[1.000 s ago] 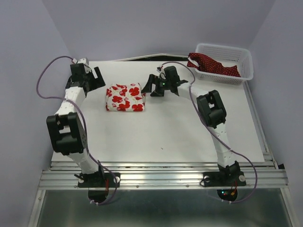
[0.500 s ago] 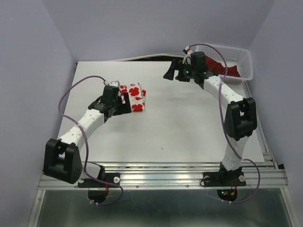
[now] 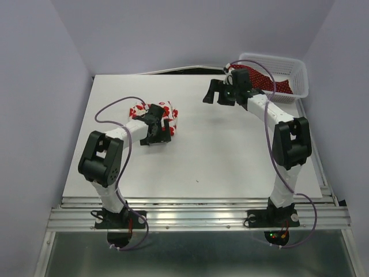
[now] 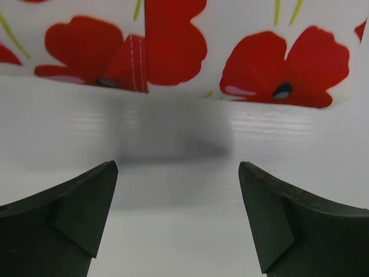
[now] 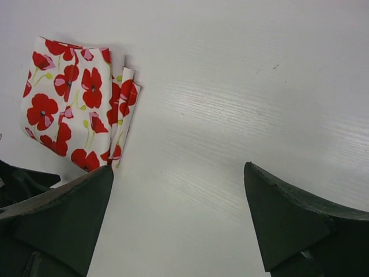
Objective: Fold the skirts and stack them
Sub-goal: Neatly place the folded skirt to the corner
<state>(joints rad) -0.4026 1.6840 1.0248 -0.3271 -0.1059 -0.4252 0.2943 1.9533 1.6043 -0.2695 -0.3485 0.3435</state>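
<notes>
From the top view, your folded white cloth skirt with large red poppies (image 3: 168, 112) lies on the white tabletop (image 3: 202, 156), left of centre in the far half. The left gripper (image 3: 158, 134) sits low over the skirt's near edge and hides part of it; its jaws stand apart, and from this view you cannot tell whether they touch the cloth. The right gripper (image 3: 214, 95) hangs towards the far edge with its fingers spread and nothing between them. Just behind it, at the far right corner, the white plastic lattice basket (image 3: 297, 86) holds the dark red skirt with tiny white dots (image 3: 262, 81), bunched, with one end over the basket's left rim.

Your left wrist view shows the two dark fingers wide apart over bare tabletop (image 4: 173, 231), with the poppy skirt's folded edge (image 4: 173, 46) just ahead of them and not between them.

Your right wrist view looks down on the poppy skirt (image 5: 69, 109), a neat rectangle with layered edges showing on one side, well clear of the parted fingers.
</notes>
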